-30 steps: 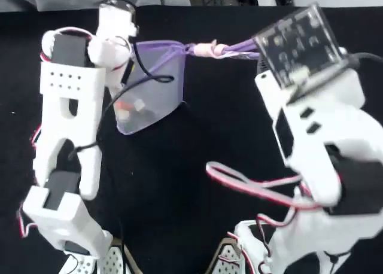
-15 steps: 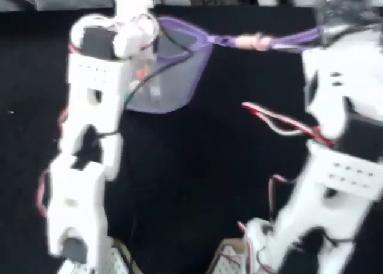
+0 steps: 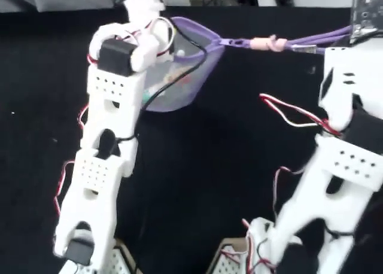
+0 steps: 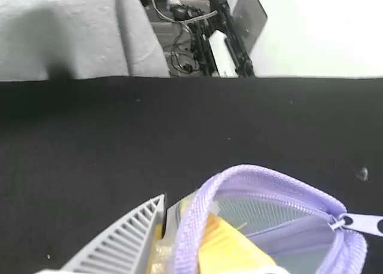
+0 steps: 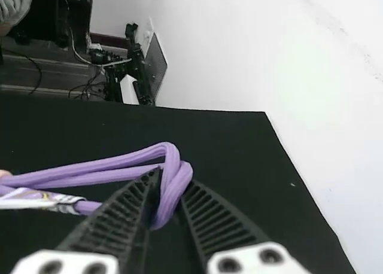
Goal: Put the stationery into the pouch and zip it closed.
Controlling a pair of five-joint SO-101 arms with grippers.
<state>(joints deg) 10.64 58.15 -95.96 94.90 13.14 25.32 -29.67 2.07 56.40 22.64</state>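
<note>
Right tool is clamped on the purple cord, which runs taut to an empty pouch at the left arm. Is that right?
One thing is wrong: the pouch is not empty. The high view shows coloured items through its clear side. The rest holds: the right tool is clamped on the purple cord, which runs taut to the pouch at the left arm.

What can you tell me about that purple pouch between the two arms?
The pouch is see-through lilac with a purple zip rim; small colourful items show inside. Its mouth gapes open, the zip slider at one end. The left gripper pinches the rim; a purple cord from the slider runs taut to the right gripper, shut on its loop.
</note>
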